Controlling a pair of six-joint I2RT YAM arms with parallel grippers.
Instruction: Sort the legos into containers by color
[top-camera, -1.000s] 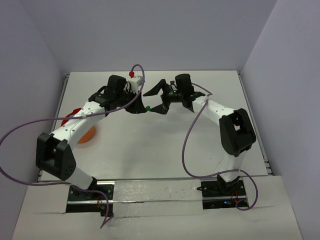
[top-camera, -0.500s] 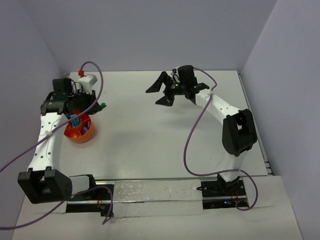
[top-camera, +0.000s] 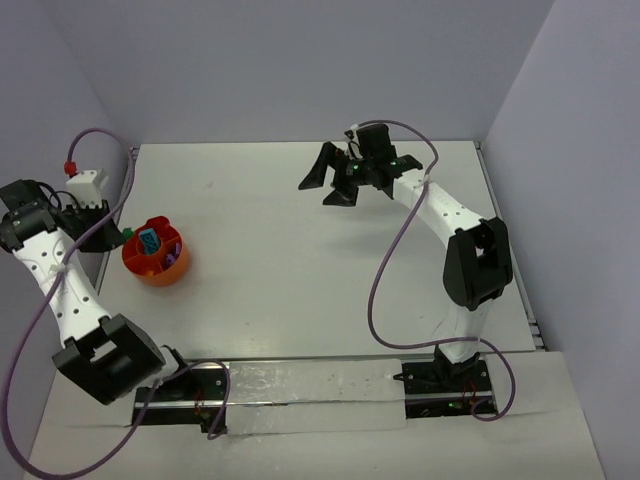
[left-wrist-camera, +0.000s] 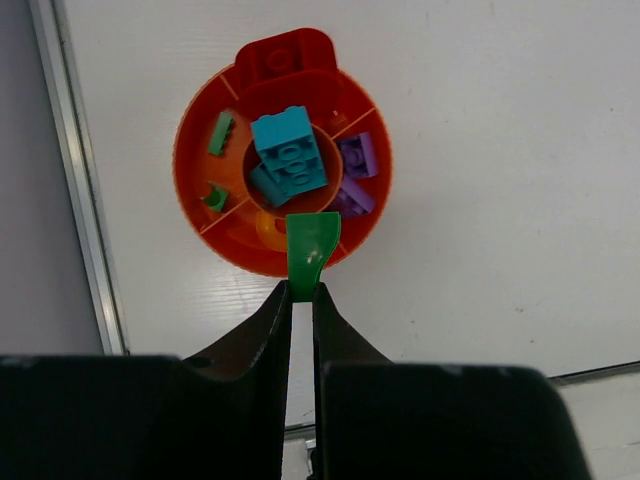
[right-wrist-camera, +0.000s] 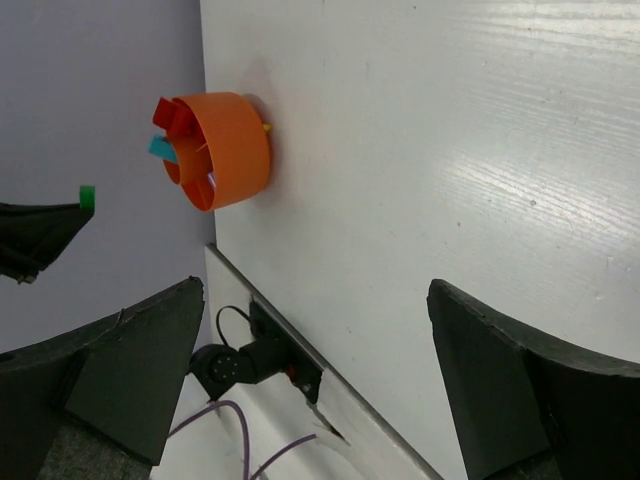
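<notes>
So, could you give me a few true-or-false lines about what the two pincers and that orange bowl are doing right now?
1. The left pincer is clamped on a green lego. True.
2. The right pincer is carrying a red brick. False: it is wide open with nothing between its fingers.
3. The teal bricks sit in the middle compartment of the orange bowl. True.
4. The purple bricks share a compartment with the green pieces already in the bowl. False: they lie in separate compartments on opposite sides of the centre.
</notes>
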